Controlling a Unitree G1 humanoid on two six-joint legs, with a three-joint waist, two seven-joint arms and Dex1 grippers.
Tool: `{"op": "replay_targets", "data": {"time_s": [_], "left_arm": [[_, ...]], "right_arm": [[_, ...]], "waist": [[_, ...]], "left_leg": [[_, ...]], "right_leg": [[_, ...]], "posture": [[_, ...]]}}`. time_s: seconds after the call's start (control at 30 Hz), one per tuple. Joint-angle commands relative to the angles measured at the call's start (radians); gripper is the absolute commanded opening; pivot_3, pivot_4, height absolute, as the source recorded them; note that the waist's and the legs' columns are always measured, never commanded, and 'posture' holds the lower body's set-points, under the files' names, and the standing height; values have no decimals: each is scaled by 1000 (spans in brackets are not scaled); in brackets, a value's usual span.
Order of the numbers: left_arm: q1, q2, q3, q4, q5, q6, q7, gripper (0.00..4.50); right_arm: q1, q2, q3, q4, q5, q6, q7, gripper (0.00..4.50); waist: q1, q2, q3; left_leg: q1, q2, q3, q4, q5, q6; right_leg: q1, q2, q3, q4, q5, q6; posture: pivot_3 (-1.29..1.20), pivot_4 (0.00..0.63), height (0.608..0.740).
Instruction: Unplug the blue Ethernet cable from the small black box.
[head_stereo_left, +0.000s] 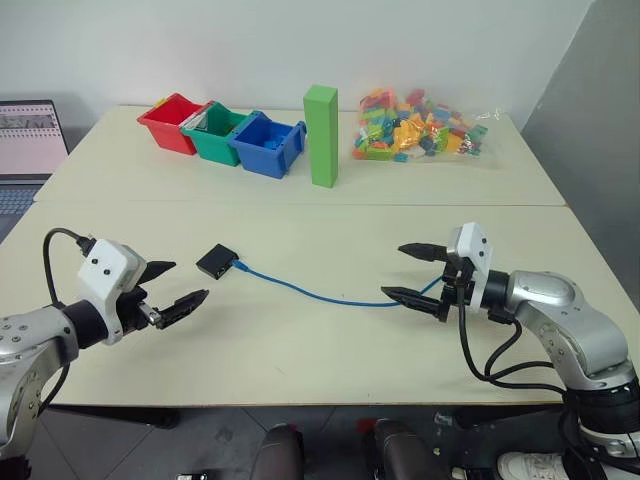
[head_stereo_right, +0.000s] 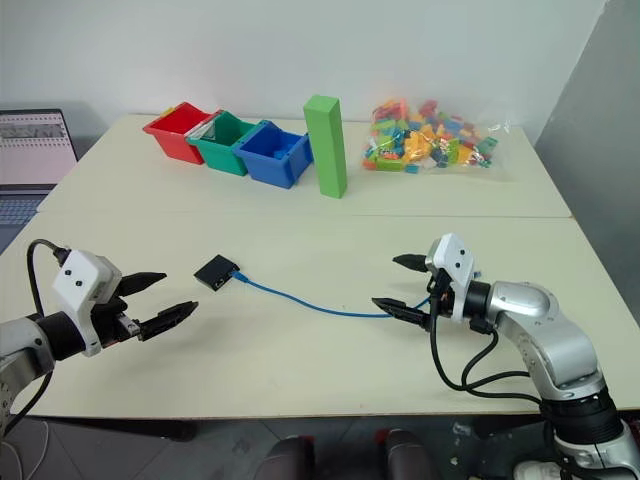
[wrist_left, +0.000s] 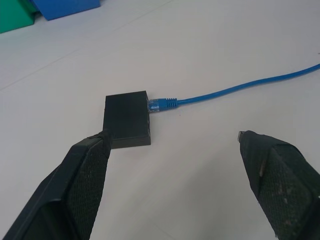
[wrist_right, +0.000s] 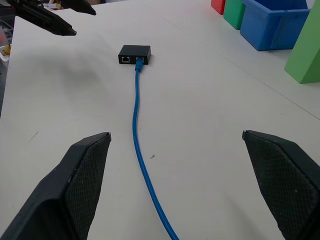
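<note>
While both grippers hover spread and empty, the blue Ethernet cable stays plugged into the small black box mid-table; 3 bins line the far edge.

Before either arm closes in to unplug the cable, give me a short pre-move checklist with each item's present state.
1. Blue Ethernet cable plugged into the small black box: ok, the plug sits in its port.
2. Left gripper open and empty: ok.
3. Right gripper open and empty: ok.
4. Box free of any grip: ok, it lies apart from both grippers.
5. Cable lying between the right gripper's fingers: not yet, it lies on the table below them.
6. Plug's latch tab: cannot tell.
</note>
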Motion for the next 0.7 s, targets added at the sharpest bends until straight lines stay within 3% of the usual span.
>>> {"op": "replay_targets", "data": {"time_s": [0.03, 0.4, 0.53, 0.7], "left_arm": [[-2, 3, 26, -55, -6, -19, -4, 4251], [11, 5, 18, -59, 13, -17, 1, 4251], [21, 22, 7, -56, 10, -11, -29, 4251], [0, 34, 6, -3, -11, -37, -108, 4251]], "right_arm": [[-16, 2, -6, -6, 3, -23, 12, 4466], [-39, 66, 54, 3, -35, -47, -12, 4466], [-103, 184, 160, 58, -99, -55, -70, 4466], [-221, 363, 335, 268, -274, -77, -181, 4466]], "waist": [[0, 0, 0], [-1, 0, 0], [-10, 0, 0], [-18, 0, 0]], "left_leg": [[0, 0, 0, 0, 0, 0], [0, 0, 0, 0, 0, 0], [0, 0, 0, 0, 0, 0], [0, 1, 0, 0, 0, 0]], "right_leg": [[0, 0, 0, 0, 0, 0], [0, 0, 0, 0, 0, 0], [-1, 0, 0, 1, 0, 0], [-1, 0, 0, 2, 0, 0]], "posture": [[0, 150, 740], [0, 150, 740], [0, 150, 740], [0, 150, 740]]}}
